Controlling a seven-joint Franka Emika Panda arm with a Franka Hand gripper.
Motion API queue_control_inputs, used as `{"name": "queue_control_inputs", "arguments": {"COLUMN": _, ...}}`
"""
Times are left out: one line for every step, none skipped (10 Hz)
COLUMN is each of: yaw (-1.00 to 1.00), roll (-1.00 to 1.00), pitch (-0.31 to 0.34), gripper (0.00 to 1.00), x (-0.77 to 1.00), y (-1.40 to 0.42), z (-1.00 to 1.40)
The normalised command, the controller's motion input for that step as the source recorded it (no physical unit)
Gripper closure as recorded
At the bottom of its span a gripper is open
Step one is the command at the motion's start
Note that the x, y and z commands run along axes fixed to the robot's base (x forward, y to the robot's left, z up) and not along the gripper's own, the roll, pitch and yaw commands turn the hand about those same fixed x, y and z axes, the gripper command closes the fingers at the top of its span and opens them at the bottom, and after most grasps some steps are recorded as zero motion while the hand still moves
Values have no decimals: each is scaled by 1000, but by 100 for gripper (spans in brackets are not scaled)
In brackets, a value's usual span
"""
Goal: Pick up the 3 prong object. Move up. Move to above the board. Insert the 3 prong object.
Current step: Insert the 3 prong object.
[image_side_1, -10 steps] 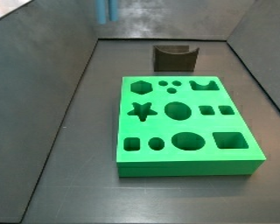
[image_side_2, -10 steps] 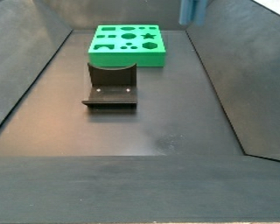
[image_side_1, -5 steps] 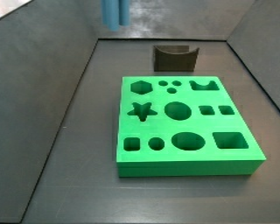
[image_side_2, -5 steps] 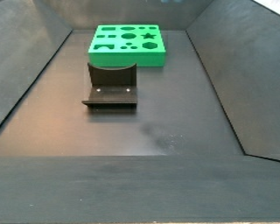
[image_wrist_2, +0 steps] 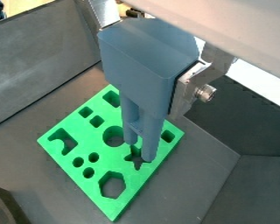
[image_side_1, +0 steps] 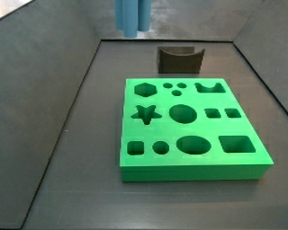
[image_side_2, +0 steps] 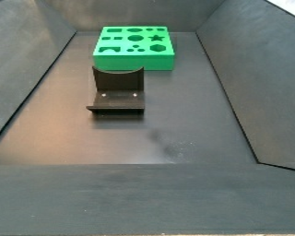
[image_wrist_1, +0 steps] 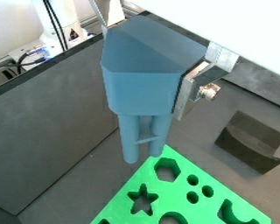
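In a wrist view the gripper (image_wrist_1: 166,83) is clamped on the blocky head of the 3 prong object (image_wrist_1: 140,79), one silver finger (image_wrist_1: 199,85) pressed flat against the head's side, the opposite finger hidden behind the piece. The light blue prongs hang straight down, their tips in the air by the far left edge of the board (image_wrist_1: 189,197), close to the hexagon hole and above the star hole; dark floor lies open beside that edge, and the fixture (image_wrist_1: 252,140) stands apart on the floor past the board's corner. In another wrist view the gripper (image_wrist_2: 149,70) holds the 3 prong object (image_wrist_2: 143,66) the same way, a finger (image_wrist_2: 192,86) tight on the head, and the prongs line up over the star hole near the middle of one edge of the board (image_wrist_2: 78,140); bare floor runs round all the edges of the board that show there. In a side view only the lower prongs of the 3 prong object (image_side_1: 133,16) show, at the picture's upper edge, high over the floor behind the board (image_side_1: 189,130) and to one side of the fixture (image_side_1: 179,59); the gripper itself is out of frame. In another side view the board (image_side_2: 135,46) lies at the far end, the fixture (image_side_2: 117,92) just before it, with a wide empty floor nearer the camera; neither gripper nor piece shows.
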Motion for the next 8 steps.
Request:
{"name": "queue_control_inputs", "arguments": {"yaw": 0, "roll": -33, "pitch": 0, "gripper": 100, "x": 191, "y": 34, "z": -209}}
{"name": "queue_control_inputs", "arguments": {"yaw": 0, "roll": -71, "pitch": 0, "gripper": 100, "x": 349, "y": 206, "z": -360}}
{"name": "queue_control_inputs", "arguments": {"yaw": 0, "roll": -101, "pitch": -11, "gripper": 100, "x": 394, "y": 220, "z": -360}}
{"name": "queue_control_inputs", "arguments": {"yaw": 0, "roll": -77, "pitch": 0, "gripper": 100, "x": 460, "y": 331, "z": -357}}
{"name": "queue_control_inputs", "arguments": {"yaw": 0, "roll": -89, "pitch": 0, "gripper": 100, "x": 431, "y": 386, "z": -277}}
{"name": "queue_control_inputs", "arguments": {"yaw": 0, "roll": -121, "pitch": 0, "gripper": 100, "x": 360, "y": 409, "z": -297}}
{"name": "queue_control_inputs", "arguments": {"yaw": 180, "roll": -191, "pitch": 0, "gripper": 100, "x": 320, "y": 300, "z": -191}}
{"name": "queue_control_inputs", "arguments": {"yaw": 209, "roll": -150, "pitch": -10, "gripper": 100, "x": 274, "y": 269, "z": -217}}
